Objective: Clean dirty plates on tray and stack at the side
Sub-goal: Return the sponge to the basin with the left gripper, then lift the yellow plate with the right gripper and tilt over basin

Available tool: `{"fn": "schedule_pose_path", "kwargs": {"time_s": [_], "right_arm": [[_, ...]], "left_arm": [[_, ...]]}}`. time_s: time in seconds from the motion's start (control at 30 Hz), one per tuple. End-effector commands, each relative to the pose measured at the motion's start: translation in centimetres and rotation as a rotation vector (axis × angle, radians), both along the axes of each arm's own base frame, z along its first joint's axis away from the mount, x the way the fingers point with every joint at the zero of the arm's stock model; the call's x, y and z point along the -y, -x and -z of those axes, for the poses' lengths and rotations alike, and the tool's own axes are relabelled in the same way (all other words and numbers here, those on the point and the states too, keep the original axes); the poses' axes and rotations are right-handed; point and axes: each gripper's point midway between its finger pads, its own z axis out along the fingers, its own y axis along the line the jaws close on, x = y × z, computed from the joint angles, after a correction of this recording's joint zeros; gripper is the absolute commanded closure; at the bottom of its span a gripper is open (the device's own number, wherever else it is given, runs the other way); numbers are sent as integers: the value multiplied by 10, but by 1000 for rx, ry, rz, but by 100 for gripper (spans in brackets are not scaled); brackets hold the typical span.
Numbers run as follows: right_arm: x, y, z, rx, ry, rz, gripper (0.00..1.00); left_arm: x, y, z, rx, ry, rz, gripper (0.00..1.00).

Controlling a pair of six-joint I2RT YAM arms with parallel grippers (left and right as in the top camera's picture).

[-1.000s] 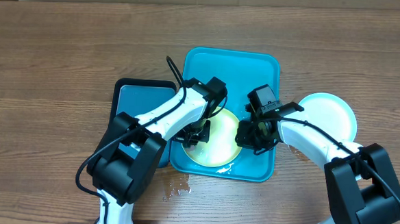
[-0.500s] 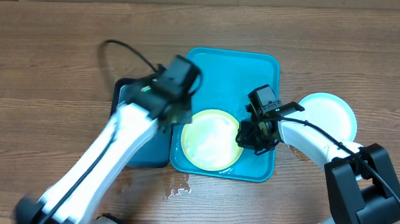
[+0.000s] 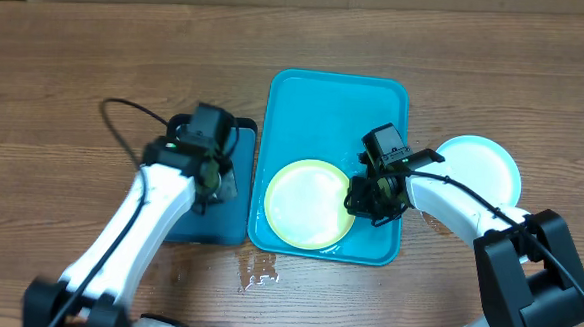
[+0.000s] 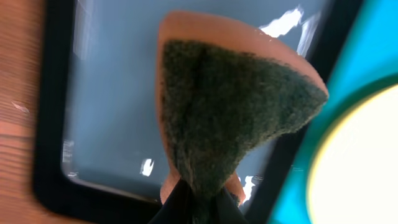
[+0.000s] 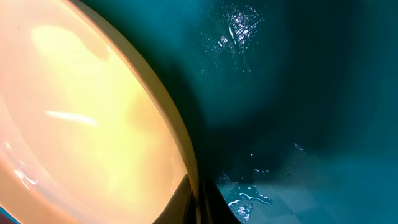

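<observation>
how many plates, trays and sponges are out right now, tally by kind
plates: 2 in view (yellow-green plate, pale blue plate)
trays: 2 (turquoise tray, dark teal tray)
sponges: 1 (sponge)
total: 5

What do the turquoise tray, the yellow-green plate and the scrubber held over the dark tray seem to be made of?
Turquoise tray: likely moulded plastic, glossy, with glints on its wet surface. Yellow-green plate: probably plastic too, smooth and shiny, with a thin rim. Scrubber: seems to be a sponge, orange foam backing with a coarse, dark green fibrous face, matte.
</observation>
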Motion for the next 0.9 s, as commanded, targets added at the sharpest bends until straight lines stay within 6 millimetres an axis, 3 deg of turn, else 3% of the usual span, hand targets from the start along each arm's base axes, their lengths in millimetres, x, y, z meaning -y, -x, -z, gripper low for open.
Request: {"fn": "schedule_pose_path", "kwargs": {"time_s": [0.0,0.1,0.2,0.27,0.37,0.43,0.63,0.77,0.87], "right_arm": [[9,-4,5,13,46,10,96],[9,-4,4,14,45,10,96],[9,-6,-2,15,45,10,96],[9,-13,-16,45,52,13,96],[12,-33,-48,145,93,22,96],[10,-45,-74,222,115,8,96],[-35,-68,-139,468,148,-109,96],[-76,-75,-159,650,166,-154,96],[-104,-78,-170,786,197,-166,96]], "left_arm": [[4,9,29,-93,20,17,92],[9,9,30,-108,47,16,81],[11,5,8,-92,58,19,72],[10,2,-16,-71,62,26,59],[5,-3,-63,-5,79,9,25],[0,-5,-98,62,98,-8,15],[-4,1,-188,285,163,-16,12],[-1,15,-242,449,225,6,5],[0,28,-272,548,260,22,1]]}}
